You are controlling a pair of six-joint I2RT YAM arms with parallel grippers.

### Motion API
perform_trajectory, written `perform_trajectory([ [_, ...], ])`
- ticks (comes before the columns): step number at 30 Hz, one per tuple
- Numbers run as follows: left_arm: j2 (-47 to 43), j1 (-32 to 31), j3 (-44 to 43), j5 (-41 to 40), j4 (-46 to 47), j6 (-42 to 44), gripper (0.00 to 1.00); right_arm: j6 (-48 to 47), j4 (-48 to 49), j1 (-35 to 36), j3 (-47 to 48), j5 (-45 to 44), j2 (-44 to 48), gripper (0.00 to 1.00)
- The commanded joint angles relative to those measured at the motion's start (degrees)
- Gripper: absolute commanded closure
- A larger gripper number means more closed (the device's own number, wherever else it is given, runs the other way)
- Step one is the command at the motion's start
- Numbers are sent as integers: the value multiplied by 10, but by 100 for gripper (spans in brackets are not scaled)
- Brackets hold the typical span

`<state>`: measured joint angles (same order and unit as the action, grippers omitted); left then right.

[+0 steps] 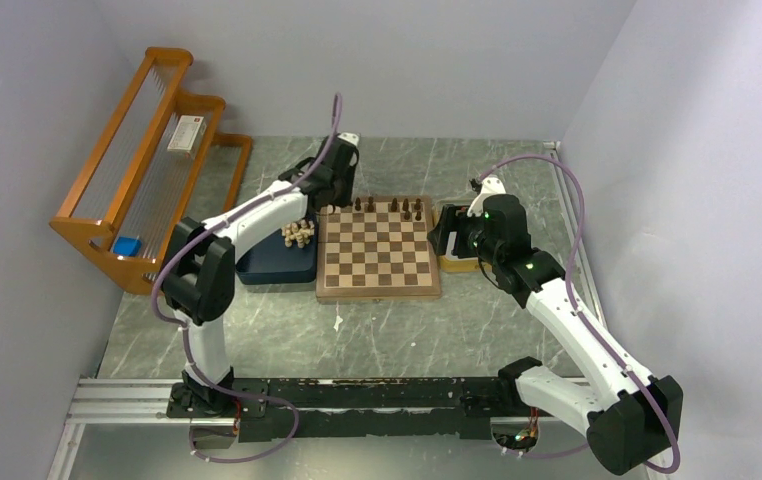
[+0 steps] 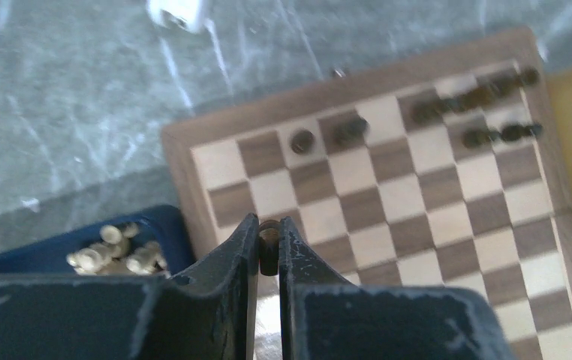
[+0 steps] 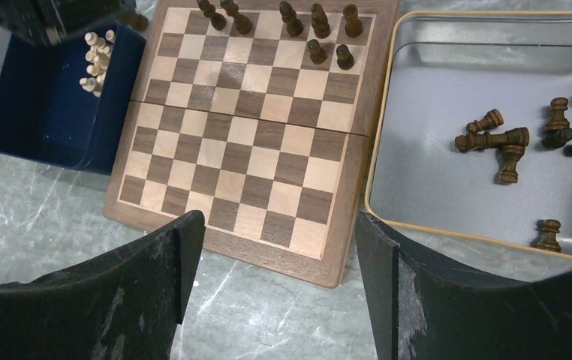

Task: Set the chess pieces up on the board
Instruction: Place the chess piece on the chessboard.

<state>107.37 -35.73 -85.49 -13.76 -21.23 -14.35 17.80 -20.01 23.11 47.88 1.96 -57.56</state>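
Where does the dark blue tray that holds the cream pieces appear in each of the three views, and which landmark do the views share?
Top external: the dark blue tray lies left of centre.
Left wrist: the tray is at the lower left, cut by the frame edge.
Right wrist: the tray is at the upper left.
Shared landmark: the board, right beside the tray in every view.

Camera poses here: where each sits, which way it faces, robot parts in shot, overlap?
Top external: high behind the near edge, looking down at the board; left arm and right arm fully in shot.
Left wrist: over the board's left edge, looking down past the left gripper, shut on a small piece.
Right wrist: right of the board, looking down through the open right gripper at board and yellow tray.
Shared: both wrist views show the board, its dark pieces and the blue tray.
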Motion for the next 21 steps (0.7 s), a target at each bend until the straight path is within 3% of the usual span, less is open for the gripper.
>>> perform_trajectory([
  [1,33,41,-50,14,0,8,89,-5,-5,1,5,-6,5,23],
  [21,136,63,-105,62,39,2,89,-8,-30,0,31,-18,-2,23],
])
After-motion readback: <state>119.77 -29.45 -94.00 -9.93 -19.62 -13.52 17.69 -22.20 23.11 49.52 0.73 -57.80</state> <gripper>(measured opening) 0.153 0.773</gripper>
